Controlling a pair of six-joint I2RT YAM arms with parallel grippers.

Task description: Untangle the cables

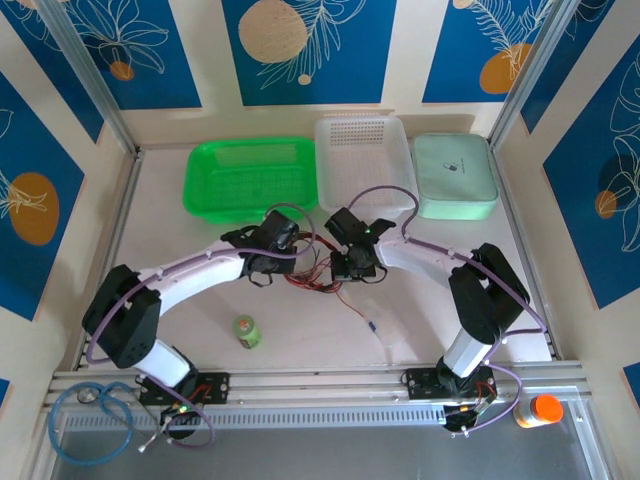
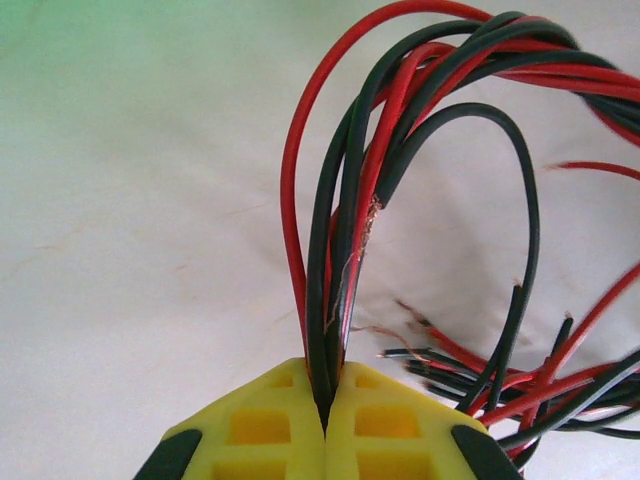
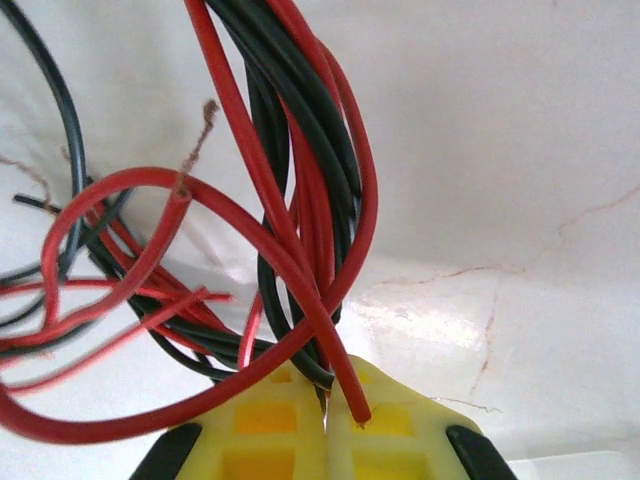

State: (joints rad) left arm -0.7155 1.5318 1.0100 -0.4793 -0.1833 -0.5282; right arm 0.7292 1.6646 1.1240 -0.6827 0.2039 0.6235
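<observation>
My left gripper (image 2: 325,390) is pressed shut on a bundle of the cables (image 2: 345,230). Red and black strands rise from the pinch between the yellow pads (image 2: 260,425) and arch over to the right. My right gripper (image 3: 326,395) is likewise closed on several red and black strands, with one red end lying across its right pad. In the top view the tangle sits mid-table (image 1: 300,345), between my two wrists.

Handling:
- **Weight and stiffness:** The strands are thin, light and limp, so a pull probably carries through every crossing.
- **Surface:** The insulation looks smooth and is likely to slip in a light pinch.
- **Fragile points:** Frayed copper shows at several cut ends. Do not grip there.
- **Where to grip:** Take hold on insulated length close to a crossing, one strand per pinch where possible.

I cannot tell from these views whether both pinches share the same strands.
</observation>
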